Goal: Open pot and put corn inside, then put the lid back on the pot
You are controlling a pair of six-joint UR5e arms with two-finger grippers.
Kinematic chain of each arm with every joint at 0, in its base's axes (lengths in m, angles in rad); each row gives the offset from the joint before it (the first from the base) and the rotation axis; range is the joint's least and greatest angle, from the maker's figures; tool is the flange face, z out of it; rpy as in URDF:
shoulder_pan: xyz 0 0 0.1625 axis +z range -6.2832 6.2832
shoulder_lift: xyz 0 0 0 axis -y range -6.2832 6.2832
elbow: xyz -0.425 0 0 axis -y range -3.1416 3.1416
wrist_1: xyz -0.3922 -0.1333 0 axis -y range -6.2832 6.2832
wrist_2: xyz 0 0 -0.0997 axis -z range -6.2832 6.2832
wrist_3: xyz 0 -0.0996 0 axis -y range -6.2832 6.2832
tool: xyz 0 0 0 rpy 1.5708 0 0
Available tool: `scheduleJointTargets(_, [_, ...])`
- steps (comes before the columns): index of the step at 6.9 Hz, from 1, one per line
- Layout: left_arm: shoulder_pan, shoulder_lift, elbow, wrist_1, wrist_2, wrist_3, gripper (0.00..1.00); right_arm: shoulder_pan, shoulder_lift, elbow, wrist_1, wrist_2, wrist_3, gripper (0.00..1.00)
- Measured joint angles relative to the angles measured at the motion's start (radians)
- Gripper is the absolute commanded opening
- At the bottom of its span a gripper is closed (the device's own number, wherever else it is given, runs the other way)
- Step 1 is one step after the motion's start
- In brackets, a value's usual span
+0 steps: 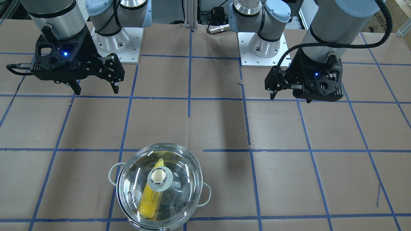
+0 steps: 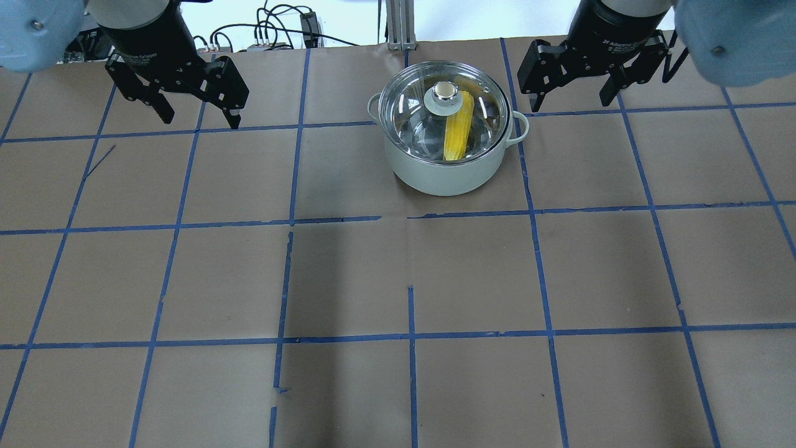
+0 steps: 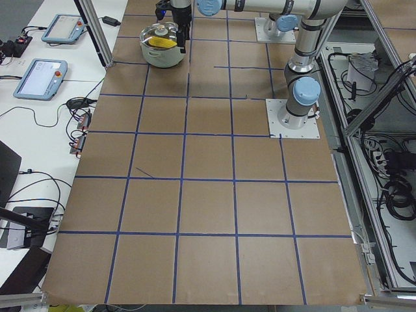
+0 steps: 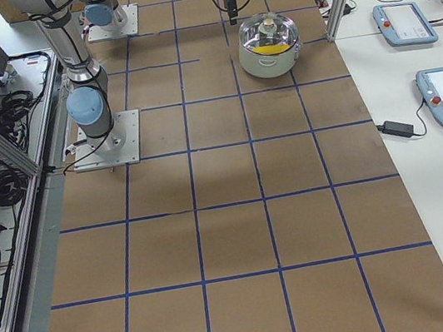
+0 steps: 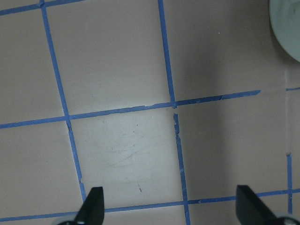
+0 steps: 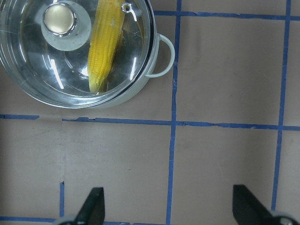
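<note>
The pot (image 2: 444, 177) stands at the far middle of the table, pale outside with two looped handles. The clear glass lid (image 2: 423, 124) sits on it, its cream-topped knob (image 2: 444, 93) up. The yellow corn (image 2: 457, 134) lies inside, seen through the glass, and also shows in the right wrist view (image 6: 103, 47). My right gripper (image 2: 570, 102) hangs open and empty just right of the pot, above the table. My left gripper (image 2: 201, 119) hangs open and empty far to the pot's left. In the left wrist view only the pot's edge (image 5: 288, 28) shows.
Brown paper with a blue tape grid covers the table. The two arm base plates (image 1: 128, 45) (image 1: 263, 57) sit at the robot's side. Teach pendants (image 4: 405, 23) and cables lie on the white side table beyond the pot.
</note>
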Motion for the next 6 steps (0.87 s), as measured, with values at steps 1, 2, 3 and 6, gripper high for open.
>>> scheduleJointTargets(1, [-0.003,0.011,-0.006,-0.004,0.0,-0.014,1.0,0.0,0.003,0.003,-0.003,0.0,-0.001,0.96])
scheduleJointTargets(2, [-0.006,0.022,-0.013,-0.011,0.001,-0.032,1.0,-0.003,0.004,0.003,-0.005,-0.003,-0.011,0.96])
scheduleJointTargets(3, [-0.008,0.033,-0.024,-0.017,0.001,-0.068,1.0,-0.007,0.005,0.003,-0.007,-0.006,-0.027,0.96])
scheduleJointTargets(6, [-0.011,0.068,-0.068,-0.02,0.002,-0.137,1.0,-0.011,0.014,0.003,-0.032,-0.01,-0.043,0.96])
